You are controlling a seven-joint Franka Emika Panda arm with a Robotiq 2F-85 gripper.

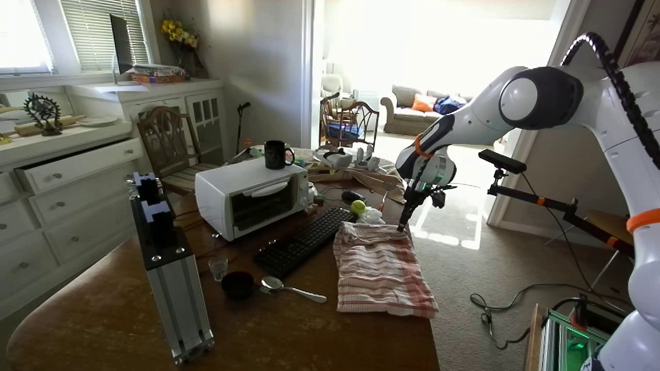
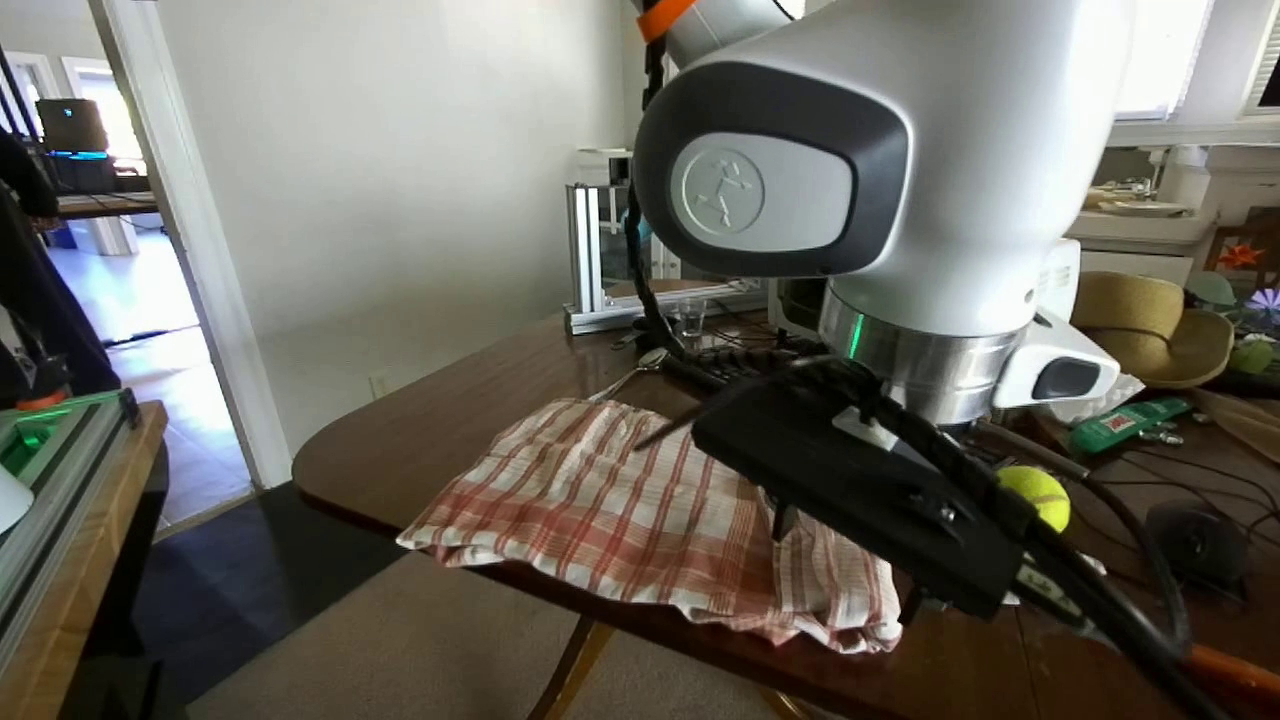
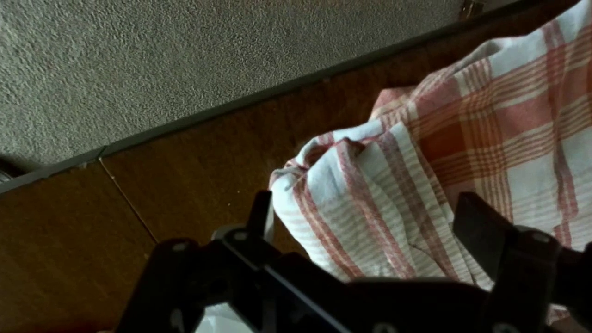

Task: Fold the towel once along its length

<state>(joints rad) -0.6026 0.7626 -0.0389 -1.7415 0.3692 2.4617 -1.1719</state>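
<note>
The claw [image 3: 365, 203] is spread wide and grasps nothing: one end of the towel [image 1: 381, 273], crumpled and turned back on itself, lies between its fingers [image 3: 481, 226]. Whether either tip touches cloth I can't make out. The rest of the towel stretches away from the claw along the edge of the desk [image 1: 289, 340].

My guess is that the job now is to take hold of that end. I'd come straight down with the claw, pinch only the layers wanted, then carry them low across and line up the edges before letting go. Too shallow a bite would likely lose such thin cloth; too deep, and the whole towel could get dragged, perhaps over the side, since only a strip of wood parts the end under the claw from the edge.

The desk is brown wood, a bit scuffed. A tennis ball [image 1: 358, 207] sits near the claw; a keyboard [image 1: 305, 239] runs alongside the towel, and past that, further from the claw, stands a white toaster oven [image 1: 252, 201]. Over the edge beside the claw there's carpet [image 1: 454, 268], and well behind it a sofa [image 1: 412, 121] in hard daylight.
</note>
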